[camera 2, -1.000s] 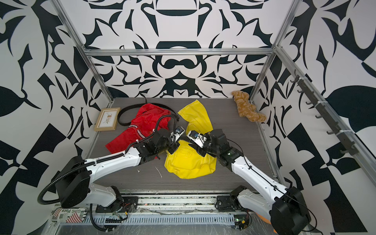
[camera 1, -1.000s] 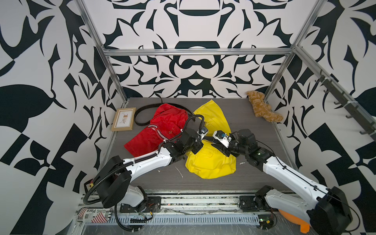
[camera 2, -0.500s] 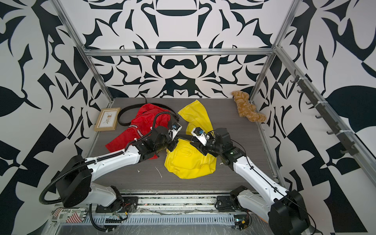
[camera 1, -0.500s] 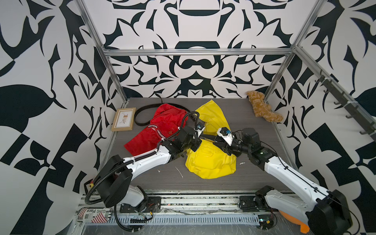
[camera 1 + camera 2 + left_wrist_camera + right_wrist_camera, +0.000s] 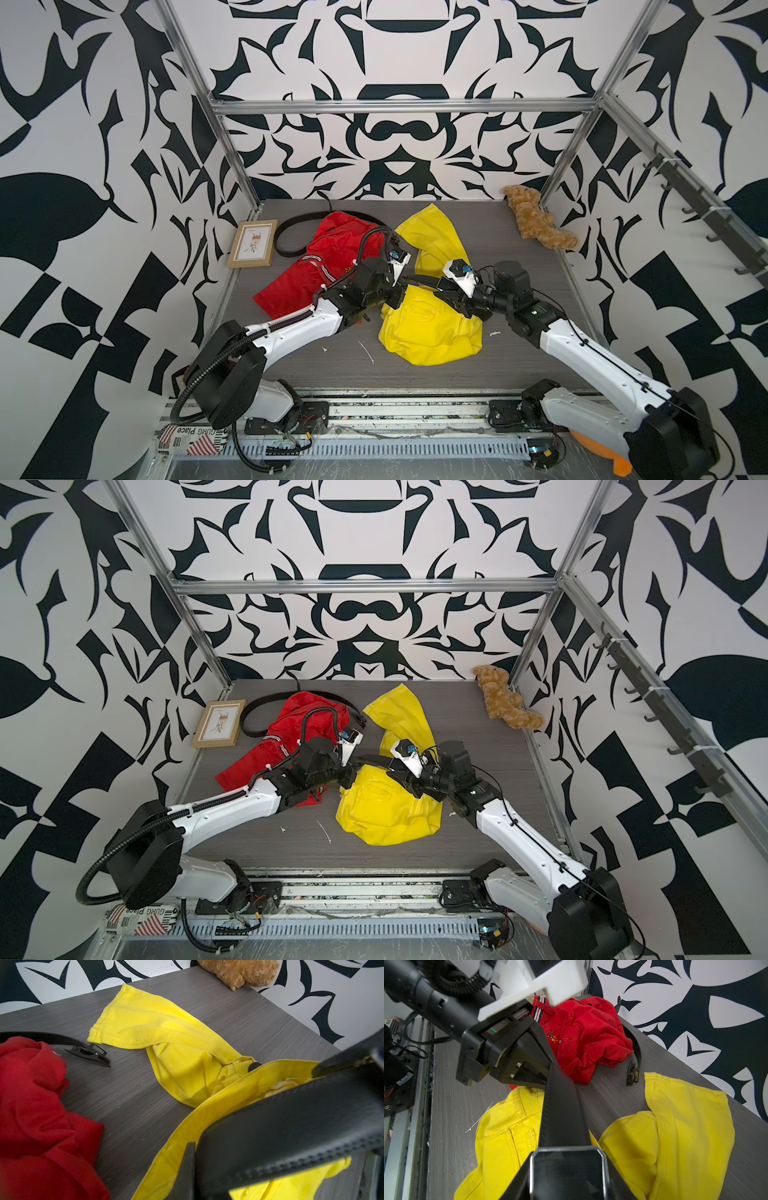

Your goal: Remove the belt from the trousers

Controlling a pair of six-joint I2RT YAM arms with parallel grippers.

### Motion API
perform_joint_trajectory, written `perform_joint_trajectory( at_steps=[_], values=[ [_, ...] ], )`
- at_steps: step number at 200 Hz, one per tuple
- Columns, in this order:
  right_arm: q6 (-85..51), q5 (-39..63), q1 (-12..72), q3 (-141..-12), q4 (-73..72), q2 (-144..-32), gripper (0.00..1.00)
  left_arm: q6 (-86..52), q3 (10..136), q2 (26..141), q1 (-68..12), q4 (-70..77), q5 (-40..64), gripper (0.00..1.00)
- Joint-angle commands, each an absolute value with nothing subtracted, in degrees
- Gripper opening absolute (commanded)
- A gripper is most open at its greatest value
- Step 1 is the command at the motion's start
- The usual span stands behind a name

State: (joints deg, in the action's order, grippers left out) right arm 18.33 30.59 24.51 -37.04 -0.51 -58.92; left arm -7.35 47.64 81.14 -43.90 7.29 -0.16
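Belt [image 5: 562, 1105] spans taut between both pincers: left pincer [image 5: 548, 1066] clenched on its strap, right pincer [image 5: 441, 289] grasping the buckle end. Yellow trousers [image 5: 428, 332] lie just beneath them; whether any loop holds it cannot be told.

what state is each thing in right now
held belt: stretched between both grippers, raised over the yellow trousers
loose belt: unbuckled, lying on the table by the red trousers
red trousers: crumpled on the table
yellow trousers: crumpled on the table
left gripper: shut on the held belt
right gripper: shut on the held belt
teddy: lying in the far corner
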Motion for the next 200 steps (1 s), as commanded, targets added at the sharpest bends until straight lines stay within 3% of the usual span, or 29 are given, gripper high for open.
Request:
perform_joint_trajectory(
  at_steps=[1, 11, 17, 34, 92, 150, 174, 183, 198, 200],
  values=[
    [16.53, 29.44, 20.46, -40.48, 3.54, -55.79, 0.0, -10.07, 45.11, 80.89, -36.22, -6.0, -19.74, 0.15],
    [16.29, 32.13, 20.52, -41.39, 3.42, -57.32, 0.0, -6.09, 44.56, 79.98, -39.61, -2.38, -20.38, 0.39],
    [16.26, 33.31, 20.57, -41.88, 3.57, -58.14, 0.0, -3.75, 44.37, 79.6, -42.01, -0.74, -21.16, 0.49],
    [16.55, 36.09, 20.55, -43.09, 3.6, -59.77, 0.0, 3.29, 43.82, 78.98, -48.04, 4.66, -24.53, 0.63],
    [18.76, 44.36, 20.54, -48.5, 8.0, -64.91, 0.0, 18.01, 40.79, 74.71, -54.84, 23.11, -21.42, 0.73],
    [18.37, 47.86, 20.57, -48.69, 7.47, -65.92, 0.0, 24.47, 43.06, 82.63, -54.76, 33.85, -15.89, 0.74],
    [18.58, 48.41, 20.59, -48.63, 8.21, -66.17, 0.0, 25.61, 44.99, 86.62, -54.67, 37.65, -13.68, 0.65],
    [18.68, 48.06, 20.49, -48.76, 8.69, -66.38, 0.0, 26.0, 46.03, 87.83, -54.54, 38.68, -13.23, 0.46],
    [19.12, 45.82, 20.49, -48.78, 9.78, -66.82, 0.0, 25.95, 47.75, 88.83, -54.18, 38.66, -12.34, 0.02],
    [19.15, 45.4, 20.48, -48.78, 9.83, -66.85, 0.0, 25.93, 47.99, 88.92, -54.15, 38.54, -12.18, 0.0]
  ],
)
